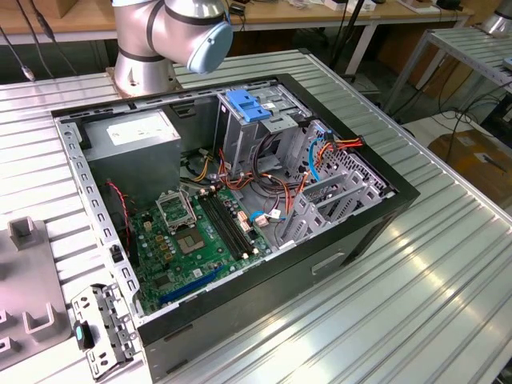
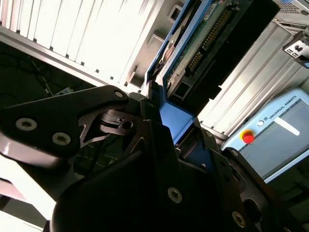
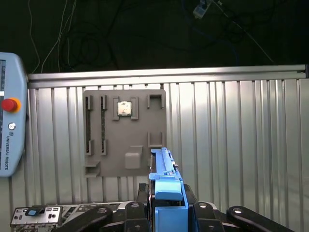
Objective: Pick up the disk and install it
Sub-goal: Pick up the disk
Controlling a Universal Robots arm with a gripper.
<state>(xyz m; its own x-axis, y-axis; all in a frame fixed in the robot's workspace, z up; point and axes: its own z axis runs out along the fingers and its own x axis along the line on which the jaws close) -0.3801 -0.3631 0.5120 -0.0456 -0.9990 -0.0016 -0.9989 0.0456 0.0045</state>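
On the ribbed metal surface [image 1: 432,288], toward the edge at the exterior view's left, lay a grey fixture plate [image 1: 28,304] and a small metal bracket [image 1: 100,332]. The arm's base [image 1: 144,68] stood at the far edge. Across the middle of the surface the open computer case [image 1: 264,300] lay on its side. A grey power supply box [image 1: 132,136] sat in its far corner, a green motherboard [image 1: 196,232] covered its floor, and a drive cage [image 1: 256,136] stood under a blue latch piece [image 1: 244,104] toward the exterior view's right. To my eye that cage looked unfilled, so the installing was yet to be done.

The picking up, I judged, was finished. The disk [image 2: 200,46] was off the surface, carried in the pincer [image 2: 166,128], which was clamped on its near end, a finger to each broad side as far as I could make out.

In the second wrist view the disk's circuit-board face was turned to the camera, framed by a blue rail. In the first wrist view it stood edge-on, showing a thin blue strip. Its long axis ran straight out from the pincer, and its free end pointed away from the wrist toward the surface beyond. Which end carried the connectors I could not tell.
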